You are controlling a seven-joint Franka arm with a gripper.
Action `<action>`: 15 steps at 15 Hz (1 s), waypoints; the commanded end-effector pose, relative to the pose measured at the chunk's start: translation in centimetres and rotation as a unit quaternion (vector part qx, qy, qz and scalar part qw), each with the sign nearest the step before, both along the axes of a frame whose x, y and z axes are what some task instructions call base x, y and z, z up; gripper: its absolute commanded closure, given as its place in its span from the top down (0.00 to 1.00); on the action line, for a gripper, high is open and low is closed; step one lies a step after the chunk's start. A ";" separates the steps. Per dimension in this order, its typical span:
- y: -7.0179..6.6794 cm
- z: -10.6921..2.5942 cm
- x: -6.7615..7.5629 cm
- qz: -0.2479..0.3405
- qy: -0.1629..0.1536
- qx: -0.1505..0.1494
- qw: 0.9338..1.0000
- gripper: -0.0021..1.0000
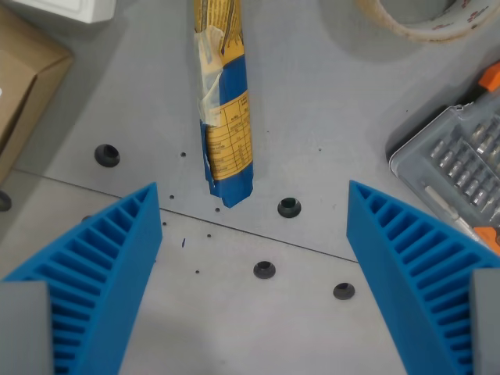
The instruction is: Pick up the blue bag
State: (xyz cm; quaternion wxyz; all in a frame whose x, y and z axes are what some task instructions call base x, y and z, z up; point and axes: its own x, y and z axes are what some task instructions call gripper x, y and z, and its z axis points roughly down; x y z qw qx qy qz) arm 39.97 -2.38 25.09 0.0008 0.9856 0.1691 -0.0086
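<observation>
The blue bag [226, 101] lies flat on the grey table, a long narrow pack in blue and yellow with a printed label and a strip of tape on it, running from the top edge down to the centre of the wrist view. My gripper [254, 199] is open above the table, its two ribbed blue fingers wide apart at the lower left [98, 266] and lower right [414, 258]. The bag's lower end sits between the fingertips, slightly left of the middle, and nothing is held.
A cardboard box [19, 86] is at the wrist view's left, with a white object [70, 8] above it. A roll of tape [426, 19] lies at the top right. A grey case of screwdriver bits [457, 168] sits at the right. Black screw holes [289, 207] dot the table.
</observation>
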 end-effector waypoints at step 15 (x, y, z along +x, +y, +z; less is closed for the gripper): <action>0.3 -0.7 0.2 0.015 -0.012 -0.001 1.000 1.00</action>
